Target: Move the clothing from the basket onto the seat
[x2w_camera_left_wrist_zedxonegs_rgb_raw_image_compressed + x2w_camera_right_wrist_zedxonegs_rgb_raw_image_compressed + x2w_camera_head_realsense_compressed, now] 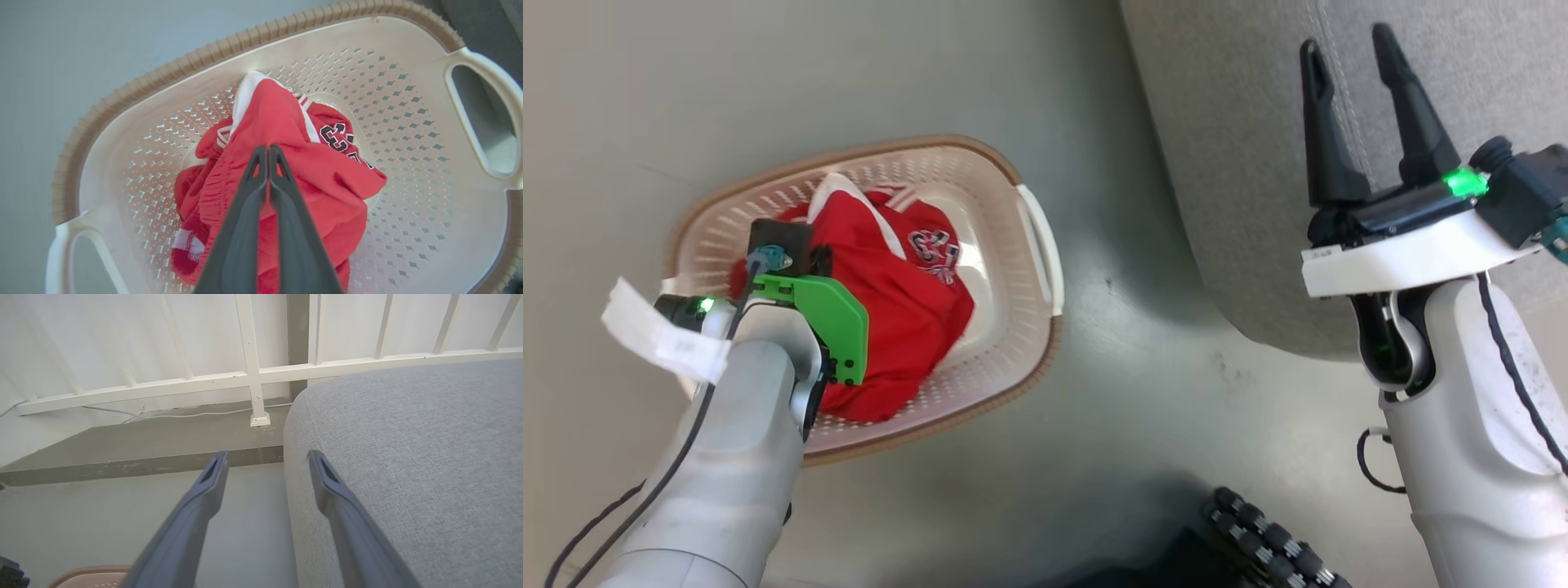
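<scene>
Item: red clothing [327, 192] with white trim, two pieces heaped in the cream perforated basket [408, 134], the lettered jersey toward 2 o'clock of the heap and the plain piece on top. The left claw [268, 149] reaches in from 6 o'clock, fingers closed together on a fold of the plain piece. The basket, brown-rimmed with white handles, stands on the grey floor [1135, 367], the grey woven seat [1241, 163] near it at 2 o'clock and not touching. The right claw [1347, 45], fingers apart and holding nothing, hangs over the seat's edge, with a white railing [253, 375] beyond.
</scene>
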Controlling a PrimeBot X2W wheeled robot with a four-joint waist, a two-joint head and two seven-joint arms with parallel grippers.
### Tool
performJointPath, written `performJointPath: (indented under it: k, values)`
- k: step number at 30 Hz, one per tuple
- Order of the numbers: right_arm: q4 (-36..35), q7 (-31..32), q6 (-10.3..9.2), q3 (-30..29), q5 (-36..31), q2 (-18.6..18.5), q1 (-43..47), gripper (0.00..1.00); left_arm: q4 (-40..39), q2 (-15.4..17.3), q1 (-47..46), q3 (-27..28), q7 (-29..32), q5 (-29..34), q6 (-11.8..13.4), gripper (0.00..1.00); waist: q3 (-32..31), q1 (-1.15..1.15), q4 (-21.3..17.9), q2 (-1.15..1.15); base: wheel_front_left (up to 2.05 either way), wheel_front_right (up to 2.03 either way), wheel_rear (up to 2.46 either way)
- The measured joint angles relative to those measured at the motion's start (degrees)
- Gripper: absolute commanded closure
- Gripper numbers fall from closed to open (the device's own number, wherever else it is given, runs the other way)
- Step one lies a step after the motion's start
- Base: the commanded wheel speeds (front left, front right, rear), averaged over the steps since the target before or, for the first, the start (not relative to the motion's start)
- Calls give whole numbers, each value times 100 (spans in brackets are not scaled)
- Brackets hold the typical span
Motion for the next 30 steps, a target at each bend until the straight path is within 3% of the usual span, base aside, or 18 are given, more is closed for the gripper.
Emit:
performJointPath:
  k: [11, 30]
  values:
    - [356, 0, 1, -8, -97, -185, 365, 0, -254, -55, 255, 88, -689, -381, -241, 100, -720, 0, 512, 0, 0, 0, 0]
    - [901, 0, 1, 31, -99, -256, 1127, 0, -1436, -87, 781, -86, -937, -679, -438, 100, -2189, 0, 1155, 0, 0, 0, 0]
